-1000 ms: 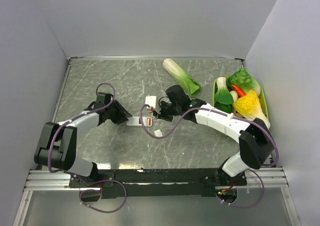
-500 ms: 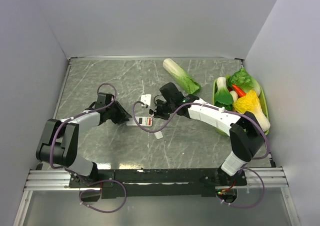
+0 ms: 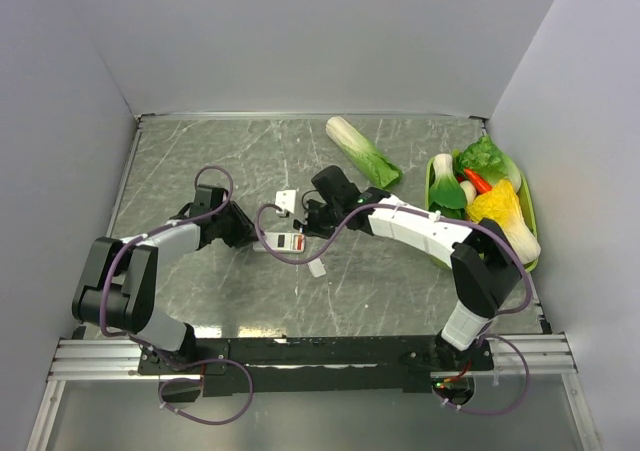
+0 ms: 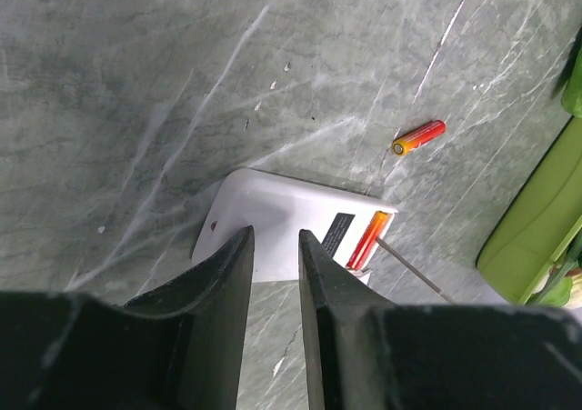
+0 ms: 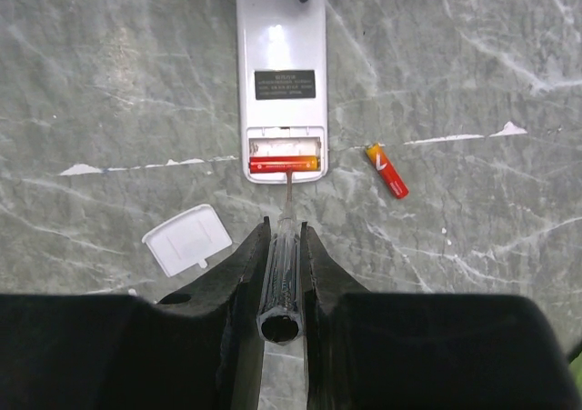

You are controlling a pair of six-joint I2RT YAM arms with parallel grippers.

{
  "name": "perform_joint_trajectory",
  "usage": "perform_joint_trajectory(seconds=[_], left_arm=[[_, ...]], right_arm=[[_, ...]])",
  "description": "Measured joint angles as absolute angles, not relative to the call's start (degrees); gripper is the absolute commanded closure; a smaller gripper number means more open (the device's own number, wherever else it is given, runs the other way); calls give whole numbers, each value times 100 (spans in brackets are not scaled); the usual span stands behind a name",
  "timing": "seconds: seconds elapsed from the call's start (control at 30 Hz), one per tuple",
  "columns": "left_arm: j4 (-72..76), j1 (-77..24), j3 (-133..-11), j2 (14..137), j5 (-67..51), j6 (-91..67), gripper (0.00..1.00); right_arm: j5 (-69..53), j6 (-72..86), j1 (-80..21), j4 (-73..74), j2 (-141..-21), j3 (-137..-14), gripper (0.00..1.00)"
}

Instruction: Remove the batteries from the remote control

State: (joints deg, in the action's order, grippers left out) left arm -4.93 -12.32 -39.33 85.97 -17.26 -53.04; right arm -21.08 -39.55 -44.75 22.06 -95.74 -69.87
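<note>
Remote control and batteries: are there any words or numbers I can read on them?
Dark label on the remote control: white print, too small to read.
Loose battery: a white mark, too blurred to read.
Battery inside the remote: no writing shows.

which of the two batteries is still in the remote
The battery lying across the open compartment of the remote control; the other battery lies loose on the table beside it.
</note>
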Motion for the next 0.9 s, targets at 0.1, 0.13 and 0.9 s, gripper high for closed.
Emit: perform_joint_trajectory(seconds=[0.1,0.13,0.9], left_arm=[[-451,-1229,-3922,8597,-1743,-5304,68],[-434,-1229,-3922,8597,-1747,-5304,68],[-82,-1219,-3756,8586,-1929,-5349,69]], right_arm=[[-2053,-3957,-4486,2217,-9614,-6989,100],[-2038,-3957,-4488,2239,-9618,-7008,100],[-1168,-3824,-4987,2320,-10228,-7572,100]])
